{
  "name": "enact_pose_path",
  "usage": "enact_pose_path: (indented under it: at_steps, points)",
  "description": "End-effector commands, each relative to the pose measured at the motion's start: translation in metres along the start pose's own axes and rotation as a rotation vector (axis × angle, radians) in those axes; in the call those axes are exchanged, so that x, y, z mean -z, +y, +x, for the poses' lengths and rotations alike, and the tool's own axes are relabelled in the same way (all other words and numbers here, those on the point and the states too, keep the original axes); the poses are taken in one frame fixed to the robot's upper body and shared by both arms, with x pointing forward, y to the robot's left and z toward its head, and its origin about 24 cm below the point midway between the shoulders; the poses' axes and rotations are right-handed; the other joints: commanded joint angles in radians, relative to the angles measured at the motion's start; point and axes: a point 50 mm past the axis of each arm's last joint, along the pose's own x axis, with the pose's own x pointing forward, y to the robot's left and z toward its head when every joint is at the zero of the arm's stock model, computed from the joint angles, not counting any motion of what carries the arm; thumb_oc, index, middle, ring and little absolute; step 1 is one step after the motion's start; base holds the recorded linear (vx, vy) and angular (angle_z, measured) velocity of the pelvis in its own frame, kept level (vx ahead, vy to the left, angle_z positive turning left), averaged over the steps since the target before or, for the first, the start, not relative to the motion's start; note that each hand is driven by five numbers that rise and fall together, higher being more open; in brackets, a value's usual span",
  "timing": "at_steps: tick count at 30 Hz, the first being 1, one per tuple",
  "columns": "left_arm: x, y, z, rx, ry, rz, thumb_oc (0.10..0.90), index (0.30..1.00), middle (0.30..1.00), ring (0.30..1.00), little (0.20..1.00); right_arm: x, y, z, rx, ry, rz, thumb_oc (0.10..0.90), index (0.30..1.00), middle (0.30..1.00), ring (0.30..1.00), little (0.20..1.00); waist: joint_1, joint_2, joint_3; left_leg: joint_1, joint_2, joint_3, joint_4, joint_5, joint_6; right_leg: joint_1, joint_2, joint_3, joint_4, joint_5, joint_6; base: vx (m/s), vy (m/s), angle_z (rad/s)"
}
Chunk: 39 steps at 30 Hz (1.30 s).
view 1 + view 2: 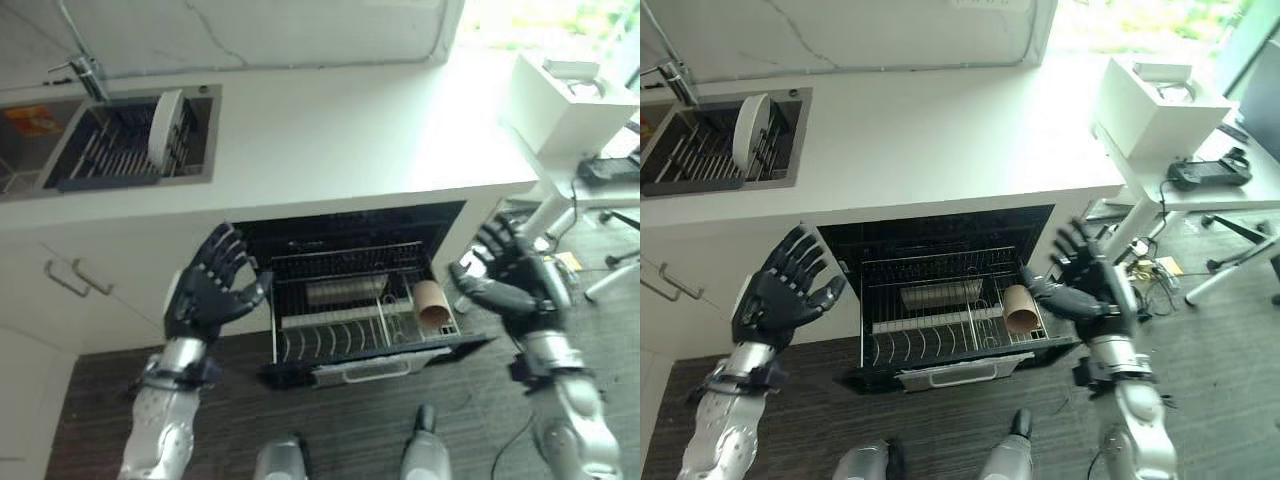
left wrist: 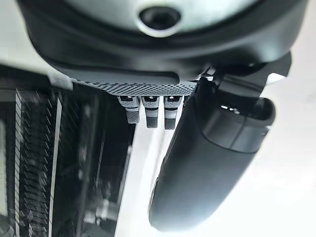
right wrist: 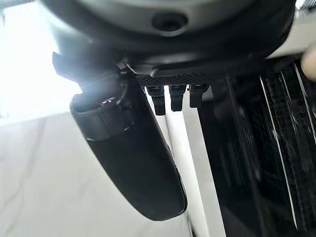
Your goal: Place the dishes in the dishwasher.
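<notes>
Nearest, on each side of the open dishwasher, two raised hands: left hand spread wide with straight fingers, holding nothing, just beside the left edge of the opening; right hand also spread wide and empty, beside the right edge. Between them, free room over the pulled-out black wire dishwasher rack, its front edge reaching out above the dark wood floor. In the rack's right part, a brown paper cup lying on its side, mouth toward the front; behind the tines, a grey metal container. Farther, above the opening, the wide white countertop, mostly bare. Farthest left, a sunken steel sink with a dark drying rack, and in it one white round plate standing upright on its edge. At far right, a white box on a side table.
</notes>
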Motion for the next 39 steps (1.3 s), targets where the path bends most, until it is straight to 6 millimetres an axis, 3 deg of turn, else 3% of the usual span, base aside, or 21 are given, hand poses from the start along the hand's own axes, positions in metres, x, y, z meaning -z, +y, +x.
enact_pose_path:
  at_steps: [1,3,4,5,6,9,12,15,17,19,20,21,24,25,28,31,32,34,39]
  points:
    - [-0.073,-0.027,0.018,0.183,-0.367,0.056,0.8,0.9,0.9,0.9,0.9,-0.08,0.008,0.019,-0.01,-0.428,-0.11,0.8,0.9,0.9,0.9,0.9,-0.016,0.017,-0.071,0.106,-0.03,-0.113,-0.153,0.047,-0.062,0.103,0.153,0.125,-0.018,-0.059,0.054,0.0,0.168,0.02]
    - [-0.072,-0.031,0.021,0.184,-0.37,0.046,0.8,0.9,0.9,0.9,0.9,-0.081,0.008,0.017,-0.008,-0.428,-0.127,0.8,0.9,0.9,0.9,0.9,-0.031,0.016,-0.075,0.105,-0.05,-0.126,-0.153,0.04,-0.045,0.105,0.234,0.156,-0.018,-0.084,0.031,0.02,0.124,0.42]
    - [-0.071,-0.035,0.024,0.196,-0.369,0.04,0.8,0.9,0.9,0.9,0.9,-0.081,0.004,0.013,-0.001,-0.429,-0.133,0.8,0.9,0.9,0.9,0.9,-0.062,0.009,-0.081,0.108,-0.08,-0.154,-0.153,0.033,-0.032,0.09,0.321,0.235,-0.018,-0.092,0.011,0.03,0.037,0.49]
    - [-0.07,-0.039,0.026,0.213,-0.37,0.036,0.8,0.9,0.9,0.9,0.9,-0.082,-0.001,0.01,0.007,-0.432,-0.129,0.8,0.9,0.9,0.9,0.9,-0.081,0.003,-0.089,0.101,-0.104,-0.178,-0.153,0.037,-0.027,0.068,0.355,0.28,-0.018,-0.089,0.0,0.07,-0.042,0.75]
    - [-0.07,-0.046,0.03,0.234,-0.377,0.042,0.8,0.9,0.9,0.9,0.9,-0.081,-0.004,0.006,0.014,-0.44,-0.127,0.8,0.9,0.9,0.9,0.9,-0.096,-0.005,-0.097,0.101,-0.135,-0.192,-0.153,0.031,-0.019,0.05,0.353,0.273,-0.018,-0.094,-0.003,0.06,-0.08,1.08]
    - [-0.066,-0.05,0.03,0.25,-0.375,0.04,0.8,0.9,0.9,0.9,0.9,-0.082,-0.011,0.003,0.036,-0.44,-0.141,0.8,0.9,0.9,0.9,0.9,-0.097,0.001,-0.103,0.099,-0.139,-0.212,-0.153,0.049,-0.03,0.058,0.353,0.265,-0.018,-0.159,-0.035,0.06,-0.094,0.57]
    - [-0.064,-0.054,0.031,0.261,-0.371,0.02,0.8,0.9,0.9,0.9,0.9,-0.086,-0.012,0.011,0.041,-0.441,-0.164,0.8,0.9,0.9,0.9,0.9,-0.09,0.009,-0.109,0.103,-0.142,-0.2,-0.153,0.059,-0.04,0.065,0.34,0.252,-0.018,-0.176,-0.042,0.06,-0.08,0.03]
    - [-0.066,-0.053,0.031,0.251,-0.371,-0.008,0.8,0.9,0.9,0.9,0.9,-0.088,-0.014,0.011,0.058,-0.441,-0.174,0.8,0.9,0.9,0.9,0.9,-0.1,0.009,-0.111,0.123,-0.134,-0.137,-0.153,0.082,-0.059,0.067,0.321,0.249,-0.018,-0.187,-0.057,0.04,-0.068,0.06]
    - [-0.065,-0.054,0.031,0.255,-0.37,-0.039,0.8,0.9,0.9,0.9,0.9,-0.087,-0.016,0.01,0.072,-0.439,-0.192,0.8,0.9,0.9,0.9,0.9,-0.104,0.002,-0.106,0.138,-0.13,-0.106,-0.153,0.173,-0.093,0.068,0.302,0.251,-0.018,-0.191,-0.067,0.03,-0.049,0.26]
    - [-0.065,-0.057,0.031,0.255,-0.373,-0.057,0.8,0.9,0.9,0.9,0.9,-0.09,-0.017,0.009,0.07,-0.436,-0.211,0.8,0.9,0.9,0.9,0.9,-0.113,-0.007,-0.095,0.105,-0.079,-0.059,-0.116,0.261,-0.134,0.073,0.276,0.241,-0.018,-0.184,-0.069,0.01,0.029,0.4]
    - [-0.064,-0.059,0.033,0.253,-0.374,-0.064,0.8,0.9,0.9,0.9,0.9,-0.091,-0.016,0.013,0.058,-0.438,-0.224,0.8,0.9,0.9,0.9,0.9,-0.122,-0.012,-0.092,0.092,-0.023,-0.015,-0.137,0.279,-0.138,0.07,0.259,0.247,-0.018,-0.179,-0.064,0.01,0.103,0.23]
    - [-0.064,-0.059,0.033,0.253,-0.375,-0.063,0.8,0.9,0.9,0.9,0.9,-0.092,-0.015,0.014,0.055,-0.44,-0.228,0.8,0.9,0.9,0.9,0.9,-0.122,-0.013,-0.092,0.092,-0.018,-0.01,-0.141,0.281,-0.138,0.069,0.257,0.249,-0.018,-0.179,-0.063,0.02,0.157,0.24]
    - [-0.063,-0.057,0.031,0.228,-0.384,-0.061,0.8,0.9,0.9,0.9,0.9,-0.095,-0.013,0.017,0.026,-0.446,-0.246,0.8,0.9,0.9,0.9,0.9,-0.124,0.007,-0.096,0.055,0.056,-0.035,-0.153,0.255,-0.138,0.057,0.265,0.276,-0.018,-0.183,-0.049,0.0,0.234,0.16]
    - [-0.064,-0.052,0.027,0.202,-0.391,-0.066,0.8,0.9,0.9,0.9,0.9,-0.097,-0.016,0.015,0.005,-0.445,-0.248,0.8,0.9,0.9,0.9,0.9,-0.12,0.03,-0.105,-0.004,0.107,-0.093,-0.153,0.253,-0.157,0.051,0.284,0.303,-0.018,-0.195,-0.042,0.04,0.448,-0.11]
    - [-0.058,-0.046,0.018,0.196,-0.392,-0.075,0.8,0.9,0.9,0.9,0.9,-0.101,-0.022,0.012,-0.008,-0.437,-0.262,0.8,0.9,0.9,0.9,0.9,-0.107,0.06,-0.12,-0.101,0.184,-0.209,-0.153,0.293,-0.2,0.064,0.287,0.34,-0.018,-0.225,-0.035,0.14,0.486,-0.51]
    - [-0.059,-0.046,0.018,0.205,-0.4,-0.055,0.8,0.9,0.9,0.9,0.9,-0.103,-0.02,0.013,-0.01,-0.439,-0.269,0.8,0.9,0.9,0.9,0.9,-0.114,0.062,-0.124,-0.084,0.192,-0.162,-0.153,0.246,-0.195,0.068,0.256,0.326,-0.018,-0.224,-0.021,0.09,0.386,-0.31]
    - [-0.063,-0.048,0.023,0.221,-0.409,-0.043,0.8,0.9,0.9,0.9,0.9,-0.103,-0.021,0.011,0.007,-0.449,-0.272,0.8,0.9,0.9,0.9,0.9,-0.119,0.062,-0.134,-0.067,0.173,-0.136,-0.153,0.21,-0.193,0.067,0.209,0.306,-0.018,-0.207,0.012,0.07,0.364,-0.02]
    - [-0.066,-0.048,0.025,0.229,-0.409,-0.039,0.8,0.9,0.9,0.9,0.9,-0.103,-0.022,0.01,0.014,-0.453,-0.263,0.8,0.9,0.9,0.9,0.9,-0.121,0.061,-0.138,-0.059,0.161,-0.133,-0.153,0.199,-0.19,0.067,0.191,0.301,-0.018,-0.198,0.03,0.06,0.296,0.24]
    - [-0.083,-0.06,0.034,0.325,-0.468,0.087,0.8,0.9,0.9,0.9,0.9,-0.102,-0.022,0.006,0.054,-0.473,-0.217,0.8,0.9,0.9,0.9,0.9,-0.114,0.036,-0.138,-0.03,0.06,-0.145,-0.153,0.137,-0.141,0.074,0.099,0.286,-0.018,-0.121,0.095,0.09,0.289,0.2]
